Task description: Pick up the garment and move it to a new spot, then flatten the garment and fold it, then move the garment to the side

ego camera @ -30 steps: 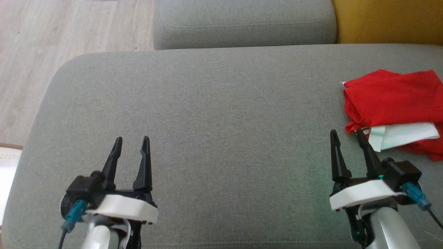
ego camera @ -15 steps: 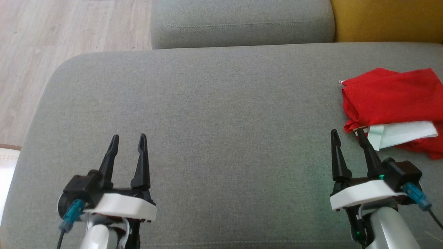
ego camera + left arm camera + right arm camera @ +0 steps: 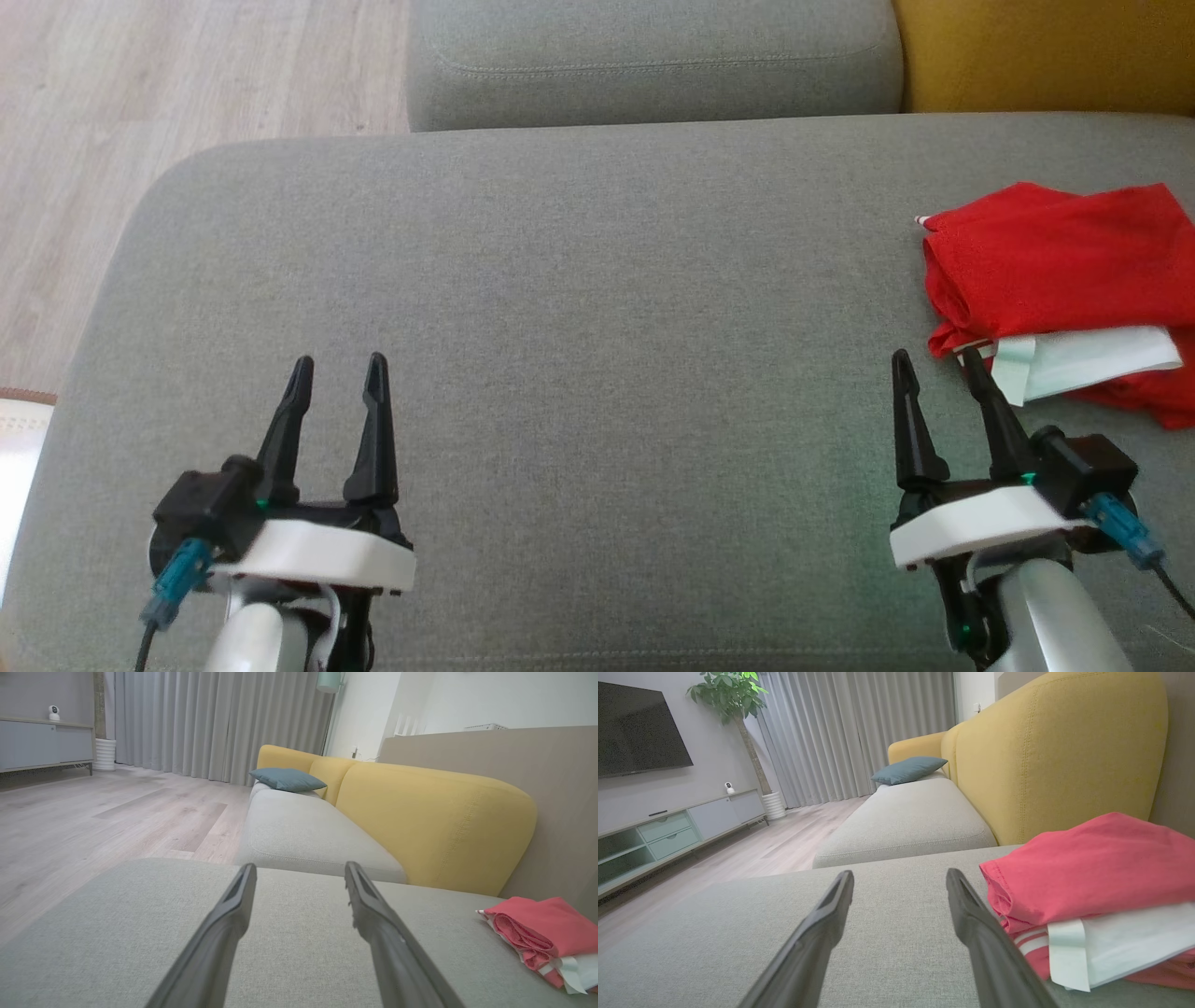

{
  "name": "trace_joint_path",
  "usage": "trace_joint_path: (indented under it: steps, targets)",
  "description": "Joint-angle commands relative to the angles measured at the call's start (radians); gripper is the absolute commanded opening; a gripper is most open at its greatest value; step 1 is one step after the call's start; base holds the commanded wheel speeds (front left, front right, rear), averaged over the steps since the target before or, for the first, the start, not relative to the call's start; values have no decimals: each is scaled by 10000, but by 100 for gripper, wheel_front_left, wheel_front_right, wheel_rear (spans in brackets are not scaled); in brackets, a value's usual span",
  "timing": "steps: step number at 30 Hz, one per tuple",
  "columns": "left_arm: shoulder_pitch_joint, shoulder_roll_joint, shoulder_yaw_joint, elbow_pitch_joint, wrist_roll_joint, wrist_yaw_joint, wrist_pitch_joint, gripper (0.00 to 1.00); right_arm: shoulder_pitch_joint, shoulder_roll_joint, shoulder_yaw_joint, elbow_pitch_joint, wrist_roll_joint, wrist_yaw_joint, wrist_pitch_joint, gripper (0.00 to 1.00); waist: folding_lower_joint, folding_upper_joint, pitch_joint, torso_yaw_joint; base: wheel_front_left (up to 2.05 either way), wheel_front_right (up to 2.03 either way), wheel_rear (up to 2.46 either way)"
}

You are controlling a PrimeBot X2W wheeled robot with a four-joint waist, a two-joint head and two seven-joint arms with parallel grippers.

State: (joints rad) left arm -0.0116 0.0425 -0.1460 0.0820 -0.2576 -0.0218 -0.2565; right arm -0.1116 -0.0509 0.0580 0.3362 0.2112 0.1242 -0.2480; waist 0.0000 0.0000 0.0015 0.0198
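Surface: broad grey seat cushion [image 3: 579, 280], with a second grey cushion [image 3: 653, 56] beyond its far edge.
Room: pale wooden floor [image 3: 140, 93], yellow backrest [image 3: 1046, 56], grey curtains [image 3: 210, 718], teal pillow [image 3: 286, 778].
Garment [image 3: 1055, 261]: red, folded, with a white layer showing, at the seat cushion's right edge.
Left gripper [image 3: 338, 361]: fingers apart, empty, near the front-left corner.
Right gripper [image 3: 934, 355]: fingers apart, empty, just beside the garment's near corner.

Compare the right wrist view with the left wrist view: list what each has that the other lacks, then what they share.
Right wrist extras: television, plant leaves. Left wrist extra: green lamp shade. Shared: red garment, blue cushion, yellow backrest, curtains.
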Motion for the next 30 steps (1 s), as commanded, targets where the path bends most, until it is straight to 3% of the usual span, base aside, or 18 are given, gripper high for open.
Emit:
trace_joint_path:
  steps: [1, 16, 17, 30]
  targets:
    - [-290, 77, 380, -466, -15, -111, -53, 100, -390, 7, 243, -280, 59, 65, -131, 100, 0, 0, 8, -2, 0, 0, 0]
    - [-147, 77, 617, -867, -325, -132, -53, 100, -425, 7, 303, -253, 80, 65, -136, 100, 0, 0, 84, 0, 0, 0, 0]
    - [109, -8, 267, -445, -314, -136, 0, 0, 1, 4, 33, 42, -2, 0, 4, 0, 0, 0, 85, 0, 0, 0, 0]
    - [193, 42, 350, 130, -1477, -206, 250, 0, 167, 17, -103, 337, 1164, 4, 309, 0, 0, 0, 82, -17, 0, 0, 0]
